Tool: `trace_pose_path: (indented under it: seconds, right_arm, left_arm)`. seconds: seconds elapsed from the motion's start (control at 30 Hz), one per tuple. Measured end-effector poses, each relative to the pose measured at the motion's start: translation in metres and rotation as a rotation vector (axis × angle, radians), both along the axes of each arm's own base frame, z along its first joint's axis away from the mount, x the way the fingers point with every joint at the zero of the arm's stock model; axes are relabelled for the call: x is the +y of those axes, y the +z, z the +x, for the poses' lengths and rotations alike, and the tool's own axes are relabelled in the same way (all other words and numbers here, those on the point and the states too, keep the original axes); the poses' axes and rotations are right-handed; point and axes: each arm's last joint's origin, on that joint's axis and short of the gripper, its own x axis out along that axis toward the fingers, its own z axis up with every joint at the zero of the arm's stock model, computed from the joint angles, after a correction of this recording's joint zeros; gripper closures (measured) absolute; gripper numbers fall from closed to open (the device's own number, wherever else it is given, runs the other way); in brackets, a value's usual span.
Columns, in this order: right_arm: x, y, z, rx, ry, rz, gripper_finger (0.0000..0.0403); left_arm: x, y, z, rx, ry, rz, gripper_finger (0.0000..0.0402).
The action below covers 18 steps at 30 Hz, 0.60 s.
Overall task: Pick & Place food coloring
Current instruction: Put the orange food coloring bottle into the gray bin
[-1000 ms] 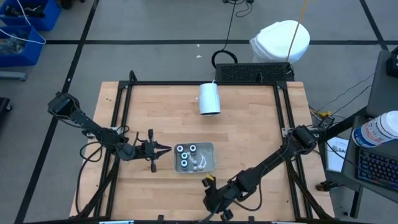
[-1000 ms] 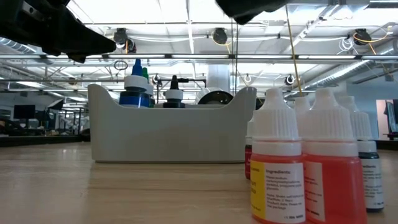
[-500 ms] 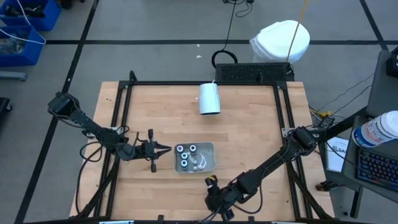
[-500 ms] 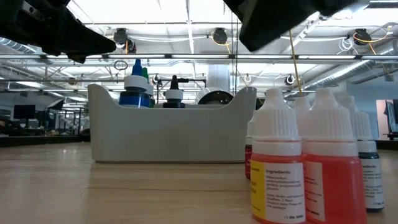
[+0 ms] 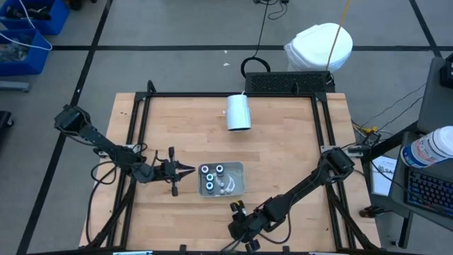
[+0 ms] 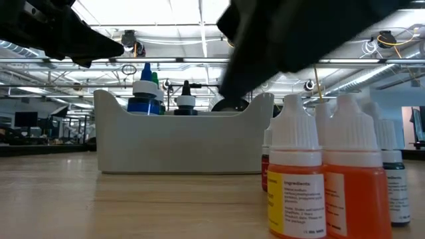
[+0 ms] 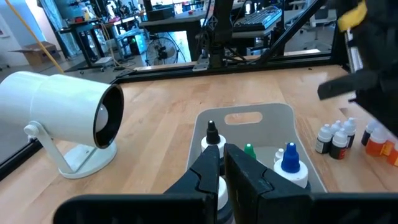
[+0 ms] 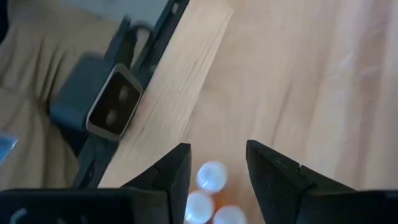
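A few bottles (image 7: 290,163) already stood in the tray (image 5: 239,168); more waited in a cluster (image 6: 332,176) near the table's front edge. The right gripper (image 8: 214,163) hung open above them. The left gripper (image 5: 190,168), closed and empty, waited beside the tray.

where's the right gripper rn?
High view: right gripper is open at the table's near edge, over loose food coloring bottles, just below the grey tray.

Past the right gripper (image 8: 214,165), its fingers parted, white-capped food coloring bottles (image 8: 210,176) stand on the wooden table (image 8: 298,81) near its edge.
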Motion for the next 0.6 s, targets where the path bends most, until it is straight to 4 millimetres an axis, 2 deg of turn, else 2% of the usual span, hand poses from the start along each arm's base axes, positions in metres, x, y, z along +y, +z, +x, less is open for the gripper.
trace_pose_path:
  seconds: [0.6]
  right_arm:
    - [-0.0046,0.0008,0.0022,0.021,-0.005,0.018,0.0259]
  left_arm:
    - [0.0000,-0.0001,0.0000,0.001,-0.001,0.002,0.0369]
